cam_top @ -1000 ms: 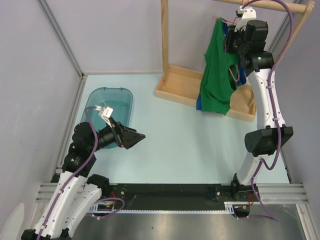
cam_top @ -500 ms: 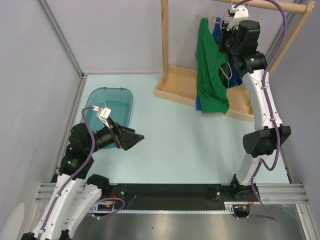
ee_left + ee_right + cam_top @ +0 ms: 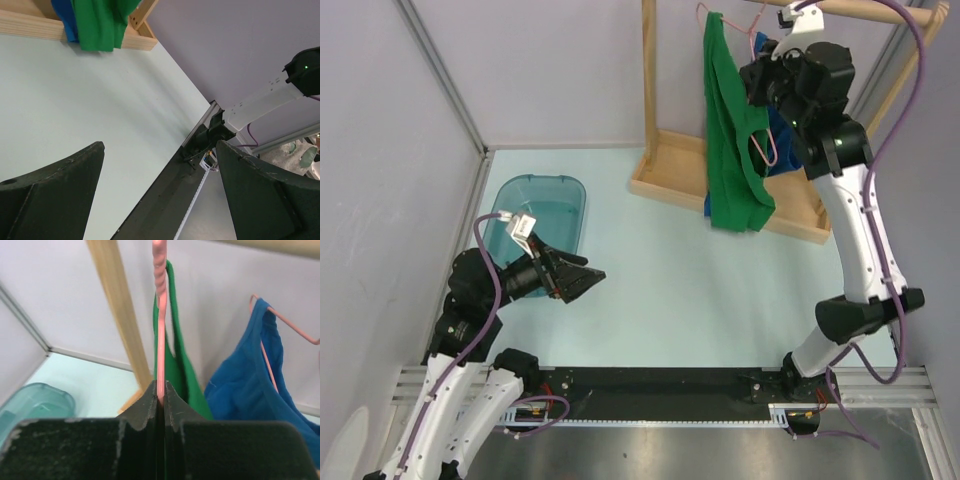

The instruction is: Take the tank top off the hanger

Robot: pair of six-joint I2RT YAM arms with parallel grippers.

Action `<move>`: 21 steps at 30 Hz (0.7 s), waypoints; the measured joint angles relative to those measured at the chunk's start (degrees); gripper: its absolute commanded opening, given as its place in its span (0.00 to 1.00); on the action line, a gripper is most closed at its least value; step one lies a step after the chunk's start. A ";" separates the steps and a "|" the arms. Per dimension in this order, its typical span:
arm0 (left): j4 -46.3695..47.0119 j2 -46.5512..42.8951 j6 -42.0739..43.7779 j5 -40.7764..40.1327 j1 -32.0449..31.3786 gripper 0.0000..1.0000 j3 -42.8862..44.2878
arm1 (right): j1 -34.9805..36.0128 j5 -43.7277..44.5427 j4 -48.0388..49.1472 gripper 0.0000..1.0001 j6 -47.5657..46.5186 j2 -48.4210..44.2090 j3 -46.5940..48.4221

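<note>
The green tank top [image 3: 728, 150] hangs on a pink hanger [image 3: 767, 152] under the wooden rack's top rail [image 3: 880, 12]. My right gripper [image 3: 760, 85] is shut on the hanger's pink wire [image 3: 159, 315], with the green tank top [image 3: 175, 360] draped just behind the jaws [image 3: 160, 390]. A blue garment [image 3: 255, 380] hangs on a second pink hanger to the right. My left gripper [image 3: 588, 278] is open and empty, well above the table at the left. Its wrist view [image 3: 160, 150] shows the tank top's hem [image 3: 100, 25] far off.
The wooden rack has an upright post [image 3: 648, 80] and a tray-like base [image 3: 670, 170] at the back. A teal bin [image 3: 535, 205] lies at the left, beside my left arm. Grey walls close in the table on both sides.
My right gripper has carried the hanger and the green tank top to the left, away from the blue garment. The left gripper has risen slightly.
</note>
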 measured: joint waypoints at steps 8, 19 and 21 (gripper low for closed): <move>1.29 0.31 -2.08 3.32 -0.09 0.95 0.79 | 3.10 0.79 -0.07 0.00 3.52 -16.24 -15.13; 6.08 6.58 -6.69 -6.34 -22.38 0.85 6.01 | 21.29 0.70 -5.95 0.00 12.24 -39.71 -41.92; 6.32 8.26 -7.06 -11.30 -27.80 0.82 8.79 | 25.29 0.74 -6.73 0.00 13.64 -42.66 -44.72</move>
